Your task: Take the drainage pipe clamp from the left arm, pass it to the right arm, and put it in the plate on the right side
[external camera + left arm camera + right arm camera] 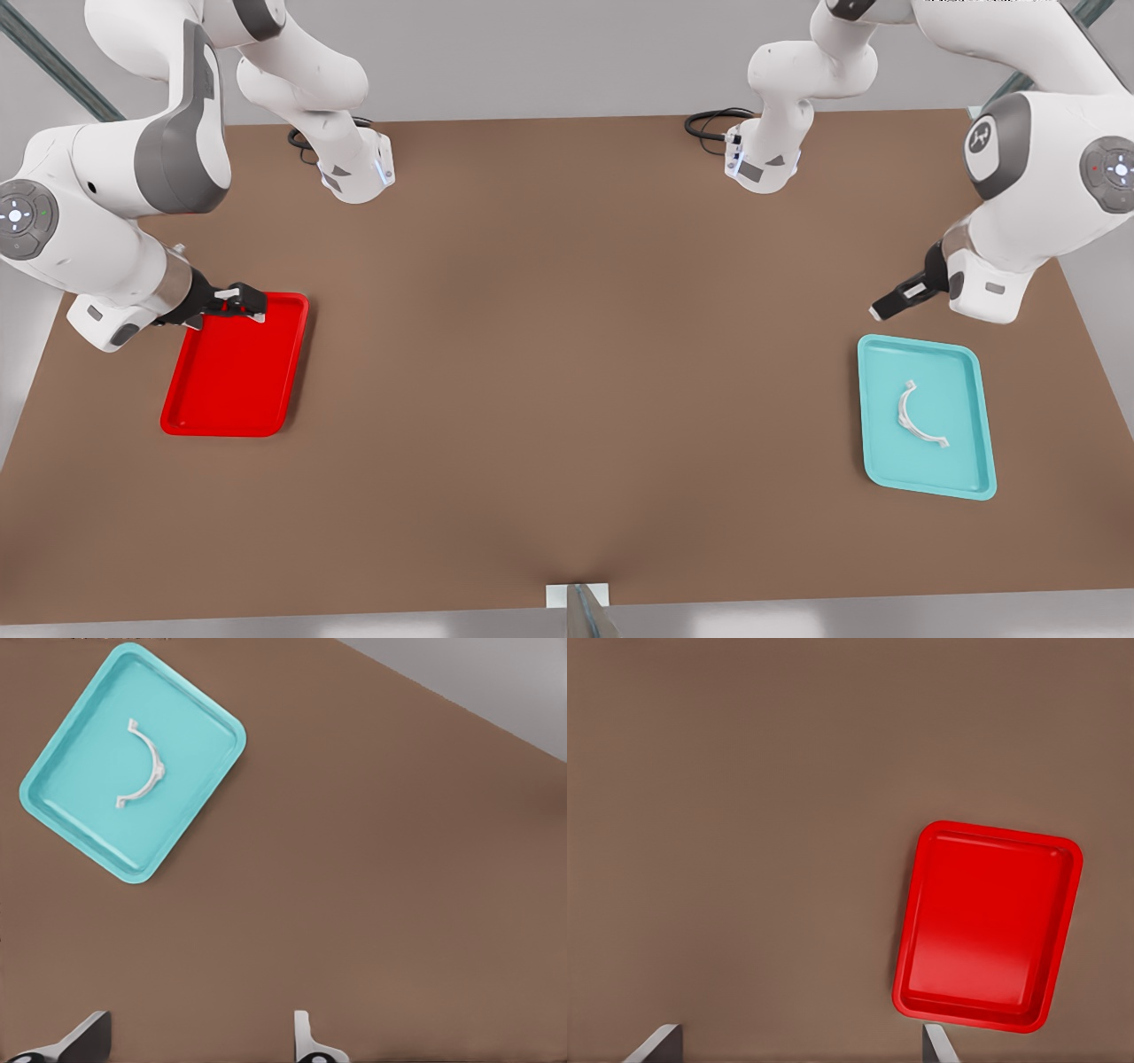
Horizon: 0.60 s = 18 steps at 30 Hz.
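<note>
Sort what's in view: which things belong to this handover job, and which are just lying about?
Job: drainage pipe clamp, in the teal tray; red plate; left gripper near that tray; right gripper at the plate's edge; jaws open on both.
Lying about: black cables by the arm bases.

The drainage pipe clamp [918, 416] lies in the tray [968, 363], well apart from the plate [204, 412].

A plain brown tabletop [567, 372] spreads beneath both end effectors. Beyond its far edge rises a pale grey wall [549, 53], crossed by slanted metal struts [53, 62] in the upper corners. Lighting is soft and even.
</note>
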Each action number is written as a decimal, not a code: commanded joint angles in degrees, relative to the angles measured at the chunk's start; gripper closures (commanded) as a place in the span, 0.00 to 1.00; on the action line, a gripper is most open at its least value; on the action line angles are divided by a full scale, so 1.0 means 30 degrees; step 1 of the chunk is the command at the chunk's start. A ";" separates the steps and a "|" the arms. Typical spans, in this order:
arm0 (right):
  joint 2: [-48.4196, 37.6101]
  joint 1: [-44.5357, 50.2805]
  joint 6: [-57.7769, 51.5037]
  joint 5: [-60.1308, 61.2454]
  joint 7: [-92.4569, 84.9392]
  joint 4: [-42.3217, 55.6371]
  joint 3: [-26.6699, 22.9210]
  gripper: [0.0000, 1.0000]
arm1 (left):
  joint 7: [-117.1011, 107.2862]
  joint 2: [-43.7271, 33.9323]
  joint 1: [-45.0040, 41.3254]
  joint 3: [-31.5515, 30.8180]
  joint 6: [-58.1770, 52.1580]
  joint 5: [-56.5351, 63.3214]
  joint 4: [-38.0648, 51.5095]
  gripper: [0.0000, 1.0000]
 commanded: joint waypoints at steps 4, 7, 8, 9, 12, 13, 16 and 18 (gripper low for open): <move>-0.0023 0.0026 -0.0038 0.0018 0.0586 0.0009 0.0099 0.00 | 1.1220 0.1001 0.0495 0.0991 0.5862 0.0116 -0.2048 0.00; -0.0023 0.0026 -0.0037 0.0018 0.0615 0.0009 0.0069 0.00 | 0.7178 0.3228 0.1314 0.1579 0.8681 0.0058 -0.3632 0.00; -0.0023 -0.0003 -0.0037 0.0018 0.0615 0.0009 0.0069 0.00 | 0.7030 0.4253 0.1549 0.1579 0.8709 0.0057 -0.3544 0.00; -0.0023 -0.0003 -0.0037 0.0018 0.0615 0.0009 0.0040 0.00 | 0.7177 0.4927 0.2398 0.1550 0.8914 -0.0147 -0.3368 0.00; -0.0023 -0.0003 -0.0037 0.0047 0.0615 0.0009 0.0040 0.00 | 0.7001 0.6627 0.3043 0.1550 1.1403 -0.0236 -0.3339 0.00; -0.0023 -0.0003 -0.0008 0.0047 0.0615 0.0009 0.0040 0.00 | 0.7030 0.6978 0.3337 0.1550 1.1873 -0.0558 -0.3339 0.00; -0.0023 -0.0003 -0.0037 0.0047 0.0586 0.0009 0.0011 0.00 | 0.6972 0.8120 0.3630 0.1550 1.2896 -0.0587 -0.3339 0.00; 0.0006 -0.0003 -0.0037 0.0048 0.0586 0.0009 0.0011 0.00 | 0.7030 0.9176 0.4509 0.1579 1.3368 -0.1085 -0.2431 0.00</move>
